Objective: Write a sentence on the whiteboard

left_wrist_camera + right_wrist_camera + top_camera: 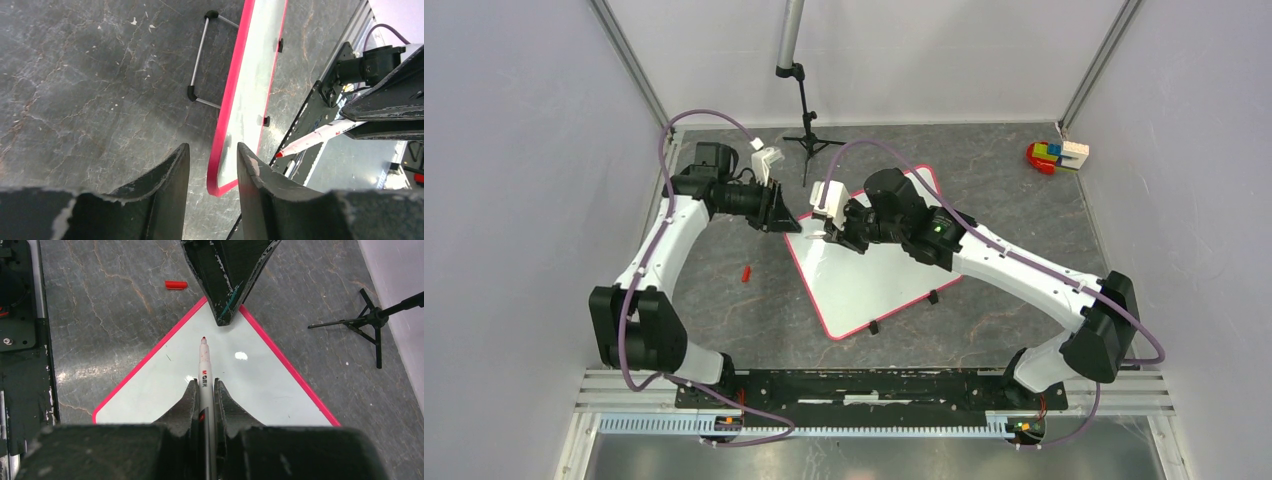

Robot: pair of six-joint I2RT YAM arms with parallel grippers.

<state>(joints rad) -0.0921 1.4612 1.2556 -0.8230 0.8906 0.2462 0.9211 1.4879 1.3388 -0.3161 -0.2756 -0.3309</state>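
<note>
The whiteboard point(879, 270) stands propped at a slant on the dark table, turned like a diamond, with a red-pink frame and black clip feet. Its white face point(250, 385) shows no strokes; the sentence is out of view. My right gripper point(836, 235) point(205, 382) is shut on a white marker point(203, 362) with a red tip. The marker points over the board's left corner; whether the tip touches I cannot tell. My left gripper point(786, 220) point(212, 147) hangs open and holds nothing, just beside that same corner point(222, 187). The marker point(320, 135) also shows in the left wrist view.
A red marker cap point(746, 272) point(176, 285) lies on the table left of the board. A black tripod stand point(807, 130) point(370, 320) rises behind the board. Coloured toy blocks point(1056, 155) sit at the back right corner. Walls close three sides.
</note>
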